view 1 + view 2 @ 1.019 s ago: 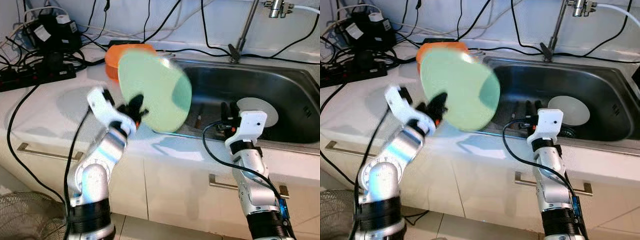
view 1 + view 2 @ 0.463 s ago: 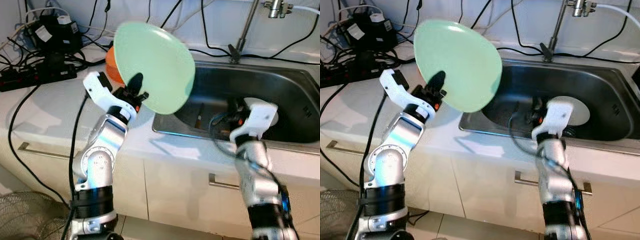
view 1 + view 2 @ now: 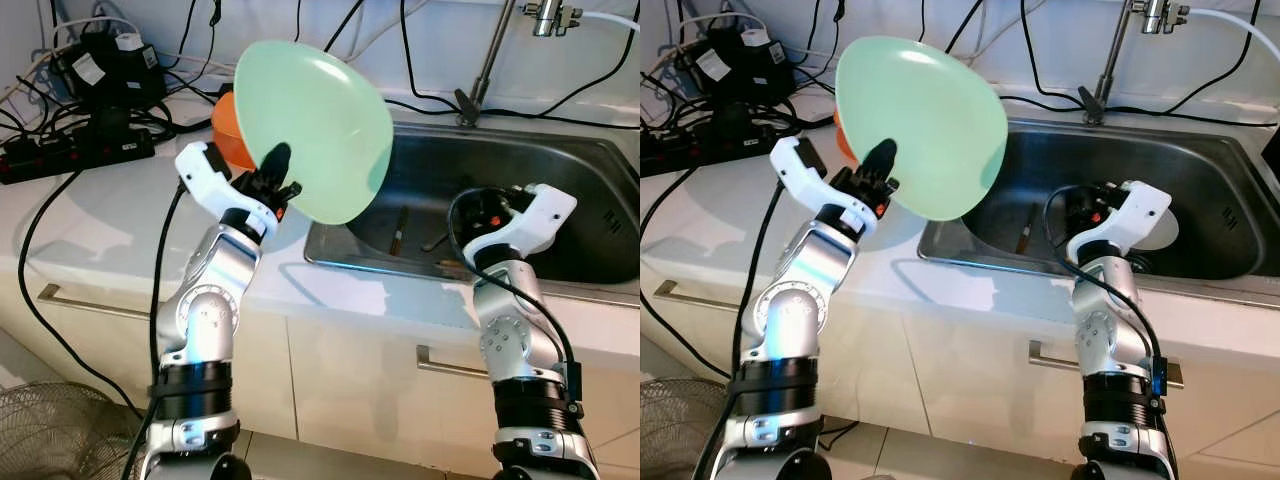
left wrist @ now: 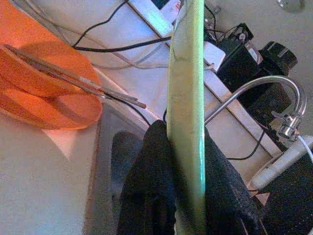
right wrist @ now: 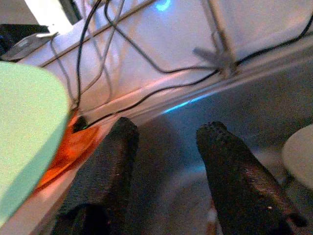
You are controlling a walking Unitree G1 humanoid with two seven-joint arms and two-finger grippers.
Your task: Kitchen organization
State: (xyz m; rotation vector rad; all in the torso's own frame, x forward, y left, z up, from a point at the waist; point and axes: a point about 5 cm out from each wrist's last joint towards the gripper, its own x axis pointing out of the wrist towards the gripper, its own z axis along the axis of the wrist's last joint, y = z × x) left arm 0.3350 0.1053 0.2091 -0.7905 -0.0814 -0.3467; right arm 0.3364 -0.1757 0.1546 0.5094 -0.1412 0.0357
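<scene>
Since green plate (image 3: 315, 130) hangs tilted by one rim edge above worktop (image 3: 110, 215) beside sink (image 3: 560, 190), slip or knock against orange bowls (image 4: 36, 78) is likely risk. Left hand (image 3: 272, 190) clenched on plate rim. Right hand (image 5: 168, 176) spread, empty, over sink basin.

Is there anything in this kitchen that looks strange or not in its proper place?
Yes. A power strip and tangled cables lie on the countertop beside the sink, a wet area. Chopsticks rest across the orange bowl. The left gripper holds the green plate tilted, nearly on edge.
</scene>
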